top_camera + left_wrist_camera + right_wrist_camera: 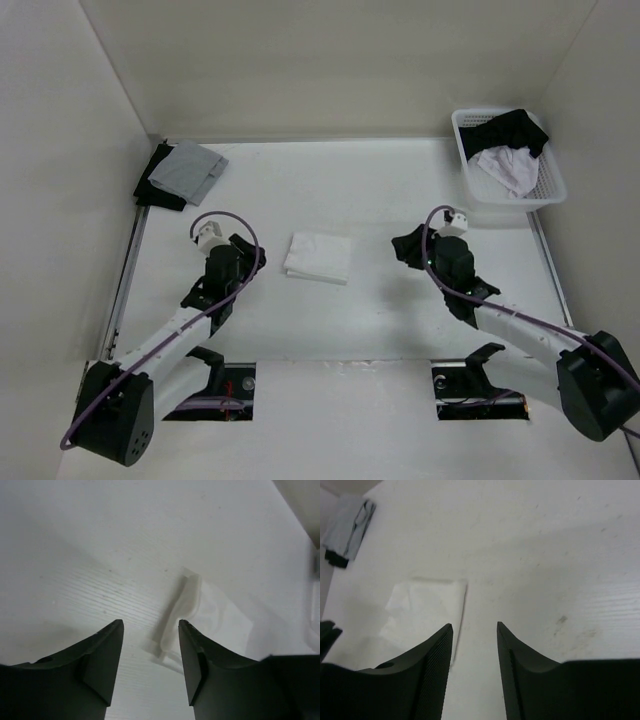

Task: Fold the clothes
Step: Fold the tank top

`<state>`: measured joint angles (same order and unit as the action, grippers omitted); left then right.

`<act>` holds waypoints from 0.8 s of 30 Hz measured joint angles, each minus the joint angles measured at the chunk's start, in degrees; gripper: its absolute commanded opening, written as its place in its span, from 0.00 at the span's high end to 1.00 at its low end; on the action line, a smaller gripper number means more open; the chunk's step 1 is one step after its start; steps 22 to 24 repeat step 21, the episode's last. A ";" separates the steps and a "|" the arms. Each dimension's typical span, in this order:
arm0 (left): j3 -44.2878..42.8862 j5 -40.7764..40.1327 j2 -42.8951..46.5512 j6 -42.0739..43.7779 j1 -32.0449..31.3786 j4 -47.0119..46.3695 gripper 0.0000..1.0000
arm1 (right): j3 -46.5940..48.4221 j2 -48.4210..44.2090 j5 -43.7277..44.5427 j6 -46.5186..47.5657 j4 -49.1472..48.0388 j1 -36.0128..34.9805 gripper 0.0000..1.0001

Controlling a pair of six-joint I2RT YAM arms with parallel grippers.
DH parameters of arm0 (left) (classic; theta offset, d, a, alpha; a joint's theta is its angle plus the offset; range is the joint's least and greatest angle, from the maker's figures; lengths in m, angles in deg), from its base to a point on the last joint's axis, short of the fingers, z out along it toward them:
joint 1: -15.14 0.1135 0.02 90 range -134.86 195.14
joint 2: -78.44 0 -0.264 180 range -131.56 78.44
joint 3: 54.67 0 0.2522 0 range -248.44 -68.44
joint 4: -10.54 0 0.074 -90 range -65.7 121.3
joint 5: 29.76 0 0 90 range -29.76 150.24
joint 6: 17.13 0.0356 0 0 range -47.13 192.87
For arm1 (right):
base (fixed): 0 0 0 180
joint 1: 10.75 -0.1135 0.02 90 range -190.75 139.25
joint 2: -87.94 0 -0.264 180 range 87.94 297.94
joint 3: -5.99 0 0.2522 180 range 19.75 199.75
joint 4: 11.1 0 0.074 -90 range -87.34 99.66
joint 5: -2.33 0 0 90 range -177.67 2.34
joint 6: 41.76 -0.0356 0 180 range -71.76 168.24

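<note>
Hidden / hard to see:
- Top view: left gripper (252,252) and right gripper (402,246) show only as black lumps against their wrists. Finger gap not readable there.
- Basket (553,186), far right of the clothes (317,257), holds a black garment (512,127) over a pale cloth (507,168). Lower layers are covered, so shapes unclear.
- Grey folded cloth (193,168), far left of the clothes, covers most of a black piece (153,185); only its edge shows.
- Straps of the clothes not visible; it reads as a flat white rectangle.

View vs view:
- Left wrist: left gripper (150,625) has jaws wide apart w/ nothing between. The near corner of the clothes (215,622) lies just beyond the right finger, folded edge raised. Its far part runs behind that finger.
- Right wrist: right gripper (474,626) is likewise spread and holds nothing. The clothes (425,605) sit beyond the left finger, w/ the grey folded cloth (347,527) further back, cut by the frame edge.
- Only the top view gives the layout: clothes folded on the bench (380,190), between both grippers and apart from each.
</note>
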<state>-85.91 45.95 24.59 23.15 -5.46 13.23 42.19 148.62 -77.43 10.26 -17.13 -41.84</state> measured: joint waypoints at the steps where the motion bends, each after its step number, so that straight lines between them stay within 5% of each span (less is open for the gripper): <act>1: 0.00 -0.39 -0.02 0.28 0.63 1.09 0.51 | 0.00 -0.39 0.39 -0.26 -0.61 1.42 0.49; 17: -4.35 -1.55 -7.43 4.68 1.27 8.68 0.53 | -4.59 2.32 3.23 -1.49 -7.26 4.85 0.44; 24: -5.88 -1.57 -9.66 5.97 0.98 8.52 0.45 | -4.07 5.29 2.56 -1.49 -7.26 4.85 0.44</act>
